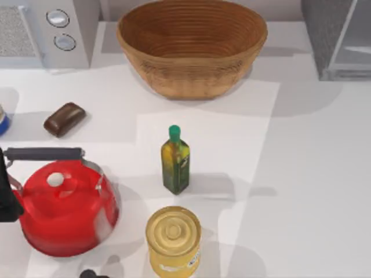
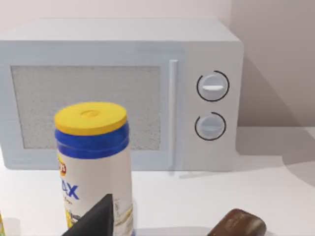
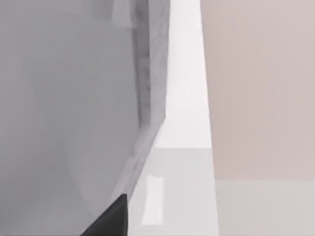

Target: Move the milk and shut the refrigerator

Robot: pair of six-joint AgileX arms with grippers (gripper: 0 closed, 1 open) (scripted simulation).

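Looking down from the top view: left arm sits at the table's far left edge, a dark piece beside the red kettle; whether its fingers are open or shut cannot be told. Refrigerator stands at the back right corner, speckled dark grey with a pale framed panel. Wicker basket at back centre, microwave at back left, brown soap bar in front of it. Oil bottle upright mid-table, yellow can just in front of it. Left wrist view: a dark finger tip low in frame, close to a yellow-lidded chip canister, with the microwave's two knobs behind. Right wrist view: one dark finger tip close against the refrigerator's grey wall; finger state cannot be told. I cannot tell where the milk is.
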